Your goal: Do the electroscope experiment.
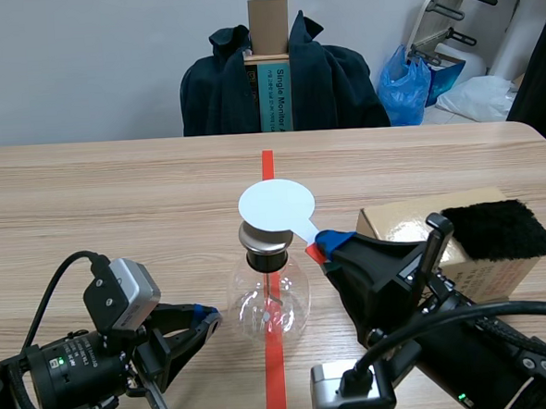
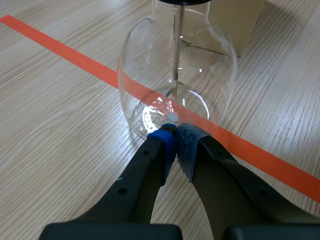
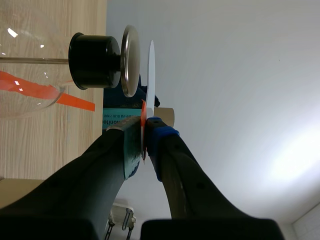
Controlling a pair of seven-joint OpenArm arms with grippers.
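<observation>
1. At the lower left of the scene frame, the left tool (image 1: 209,318) is seen with its fingers closed together on nothing. Their tips lie just short of the lower wall of the electroscope flask (image 1: 268,302). A small push from there could slide or tip the glass.
2. At the lower right, the right tool (image 1: 324,249) is clamped on the stem of the white disc (image 1: 276,204).
3. The flask stands at frame centre on the desk (image 1: 115,205), astride the tape line. The disc is held flat over the flask's metal cap (image 3: 129,60).
4. In the right wrist view a thin gap appears to lie between disc and cap, though contact cannot be ruled out. Were the disc pressed down off-centre, the flask could be toppled. Were the stem to slip in the pads, the disc could be dropped.
5. Farther back, at the right, a black fuzzy pad (image 1: 497,228) rests on a cardboard box (image 1: 399,223).
6. At top centre, a dark jacket (image 1: 340,89) is draped beyond the desk.
</observation>
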